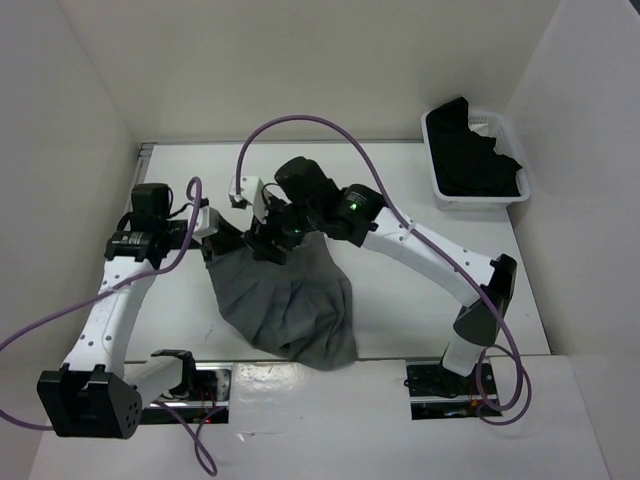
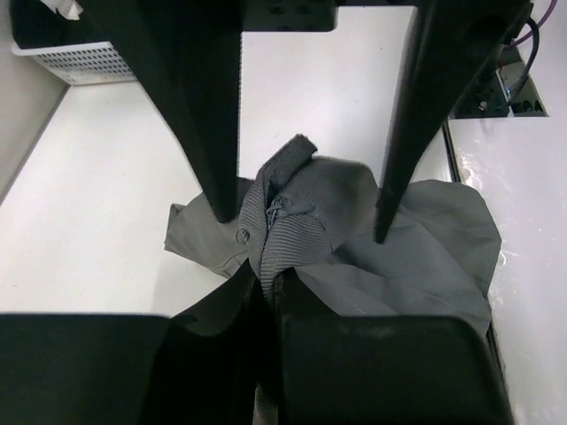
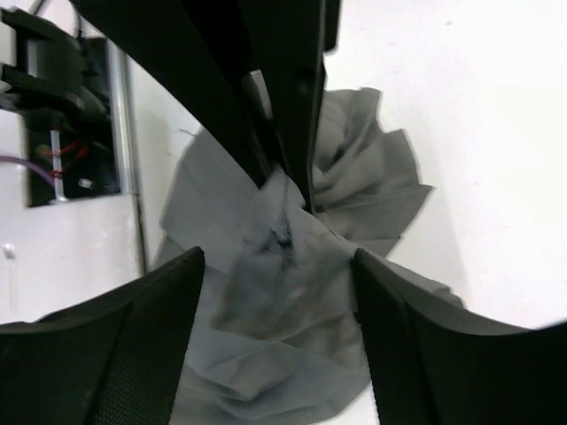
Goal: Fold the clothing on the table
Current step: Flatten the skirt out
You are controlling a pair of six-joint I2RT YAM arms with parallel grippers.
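Fabric of the medium-grey pleated skirt [image 1: 295, 310] is pinched between the left gripper's [image 2: 270, 285] pressed-together fingers. The right gripper's [image 3: 279, 258] fingers stand spread, and the cloth between them is blurred.

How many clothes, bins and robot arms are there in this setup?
Clothes: 2, grey skirt and black garment
Bins: 1, white bin
Robot arms: 2, left arm and right arm
Total: 5
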